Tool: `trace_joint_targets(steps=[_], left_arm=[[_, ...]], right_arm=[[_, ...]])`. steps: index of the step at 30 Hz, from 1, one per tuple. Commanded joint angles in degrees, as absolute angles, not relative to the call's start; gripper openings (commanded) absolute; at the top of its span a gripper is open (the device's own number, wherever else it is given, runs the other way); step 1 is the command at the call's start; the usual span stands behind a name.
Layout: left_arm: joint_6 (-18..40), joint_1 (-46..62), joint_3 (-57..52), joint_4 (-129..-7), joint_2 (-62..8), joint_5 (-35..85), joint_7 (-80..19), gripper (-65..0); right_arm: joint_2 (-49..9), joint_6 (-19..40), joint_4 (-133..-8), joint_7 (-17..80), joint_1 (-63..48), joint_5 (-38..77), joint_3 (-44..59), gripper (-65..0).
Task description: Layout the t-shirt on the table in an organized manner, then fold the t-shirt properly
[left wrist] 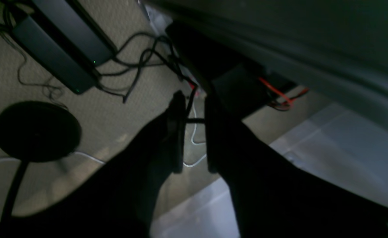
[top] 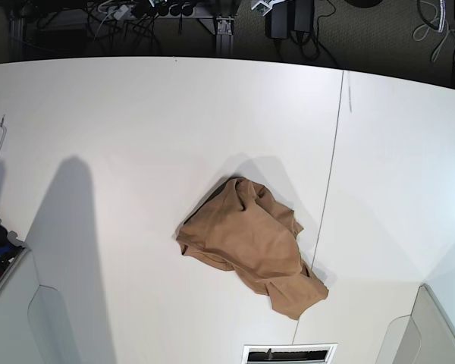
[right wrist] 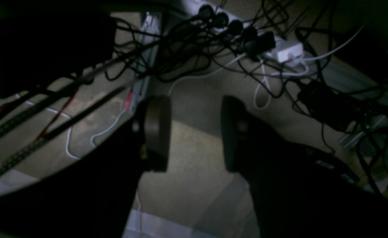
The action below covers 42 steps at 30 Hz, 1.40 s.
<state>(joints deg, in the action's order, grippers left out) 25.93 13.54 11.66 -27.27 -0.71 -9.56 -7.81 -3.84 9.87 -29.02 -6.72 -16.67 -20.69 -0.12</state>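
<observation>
The t-shirt (top: 250, 246) lay crumpled in a tan-brown heap near the middle of the table (top: 136, 129), its lower end touching the thin dark seam (top: 332, 182) that ran across the white top. No arm reached it in the base view — neither pair of fingers was anywhere near the cloth.

The left gripper (left wrist: 194, 132) showed mainly in its own wrist view, pointed away from the tabletop at a carpeted floor. Its two dark fingers (left wrist: 177, 132) stood parted by a narrow gap with nothing between them; through that gap a white cable (left wrist: 194, 158) could be seen on the floor. Beyond the fingertips sat dark power bricks (left wrist: 64, 49) with trailing wires, and off to one side of the fingers a round black base (left wrist: 36, 130).

The right gripper (right wrist: 195, 132) likewise faced the floor, its fingers (right wrist: 157, 132) set wider apart and empty — only carpet showed between them. Past their tips lay a power strip (right wrist: 246, 33) in a tangle of black and white cables.
</observation>
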Motion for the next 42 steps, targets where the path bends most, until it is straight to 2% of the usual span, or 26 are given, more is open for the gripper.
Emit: trace_joint_targets(steps=[1, 5, 17, 19, 22, 24, 28, 31, 37, 42], left_arm=[[29.1, 14.5, 11.7, -28.8, -0.3, -8.2, -7.0, -51.2], [32.8, 17.7, 11.6, -34.2, -1.3, -3.7, -7.1, -51.2], [32.8, 32.7, 11.6, -59.2, -5.6, -2.8, -7.3, -51.1], [32.8, 34.9, 11.6, -63.8, -5.9, -2.9, -7.4, -48.5], [32.8, 37.6, 11.6, -71.4, -6.5, -2.8, -8.1, -41.1], [32.8, 39.6, 11.6, -77.4, -7.0, -2.3, -10.3, -37.4], [32.8, 43.5, 11.6, -91.9, -9.2, 1.9, -22.3, -37.0], [32.8, 47.1, 11.6, -104.2, -11.9, 4.8, -25.8, -37.0], [28.4, 50.3, 10.6, -121.3, -17.7, 4.5, -25.5, -37.0], [25.7, 45.1, 5.1, -123.1, -20.4, 4.8, -24.6, -37.0]], right_arm=[[-4.4, 11.2, -30.1, -7.3, -17.7, -20.8, -0.1, -39.6], [-5.3, 15.6, -34.1, -7.3, -20.3, -20.7, -0.1, -39.6], [-10.0, 23.3, -58.8, -7.3, -35.9, -13.6, -0.1, -39.6], [-10.9, 23.4, -63.5, -7.3, -38.2, -13.7, -0.1, -39.6], [-12.4, 24.9, -71.2, -7.3, -41.6, -12.9, -0.1, -39.6], [-13.6, 25.9, -76.8, -7.3, -44.0, -11.8, -0.1, -39.6], [-16.3, 26.0, -88.7, -7.3, -48.8, -10.6, -0.1, -39.7], [-18.6, 25.9, -97.8, -7.3, -51.2, -9.3, -0.1, -39.7], [-20.3, 25.9, -110.5, -7.3, -48.5, -4.0, -0.1, -39.7], [-20.3, 26.0, -112.3, -5.5, -38.9, 1.5, -0.1, -39.7]])
